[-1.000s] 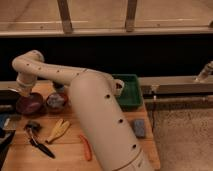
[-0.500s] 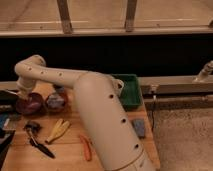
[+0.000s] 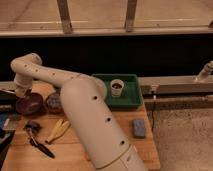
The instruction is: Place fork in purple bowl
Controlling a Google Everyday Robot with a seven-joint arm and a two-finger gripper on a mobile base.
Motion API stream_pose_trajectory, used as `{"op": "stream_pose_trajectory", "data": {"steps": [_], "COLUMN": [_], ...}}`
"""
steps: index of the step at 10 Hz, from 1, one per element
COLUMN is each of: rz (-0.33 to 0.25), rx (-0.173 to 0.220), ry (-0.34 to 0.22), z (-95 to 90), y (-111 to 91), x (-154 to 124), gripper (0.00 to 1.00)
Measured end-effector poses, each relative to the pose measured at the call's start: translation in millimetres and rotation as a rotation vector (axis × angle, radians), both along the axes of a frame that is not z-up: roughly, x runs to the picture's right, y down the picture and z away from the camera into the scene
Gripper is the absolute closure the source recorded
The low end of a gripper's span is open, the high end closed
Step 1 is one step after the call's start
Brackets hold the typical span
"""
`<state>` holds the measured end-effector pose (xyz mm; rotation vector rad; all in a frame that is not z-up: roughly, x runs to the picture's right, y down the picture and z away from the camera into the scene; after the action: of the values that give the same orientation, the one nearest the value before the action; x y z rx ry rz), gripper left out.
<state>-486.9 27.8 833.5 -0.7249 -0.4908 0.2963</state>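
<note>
The white arm has swung left, so its pincer (image 3: 19, 96), closed, now sits at the rim of the round dark maroon-purple bowl (image 3: 30, 105) on the wooden table (image 3: 125, 127). The fork cannot be made out; delivery seems close.

purple bowl (image 3: 31, 104) is the landmark, on the table's (image 3: 75, 156) left. gripper (image 3: 20, 90) sits just behind-left of it, at its rim. smaller bowl (image 3: 52, 101) just right. banana (image 3: 58, 129) and black-handled tool (image 3: 37, 137) in front. tray (image 3: 131, 95) holding a cup (image 3: 117, 88) far right, sponge (image 3: 138, 127) front-right.
</note>
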Motion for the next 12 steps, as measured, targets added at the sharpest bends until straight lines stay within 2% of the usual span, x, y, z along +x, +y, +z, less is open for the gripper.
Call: {"op": "stream_pose_trajectory", "data": {"steps": [3, 6, 8, 11, 12], "rz": [0.018, 0.024, 0.022, 0.020, 0.020], "rx": [-0.062, -0.104, -0.121, -0.121, -0.122], "ry": [0.008, 0.011, 0.005, 0.003, 0.003], "z": [21.3, 31.8, 32.1, 31.0, 31.2], "y": [7, 11, 11, 13, 12], "x": [1, 8, 13, 11, 11], "gripper": [1.00, 0.98, 0.81, 0.80, 0.70]}}
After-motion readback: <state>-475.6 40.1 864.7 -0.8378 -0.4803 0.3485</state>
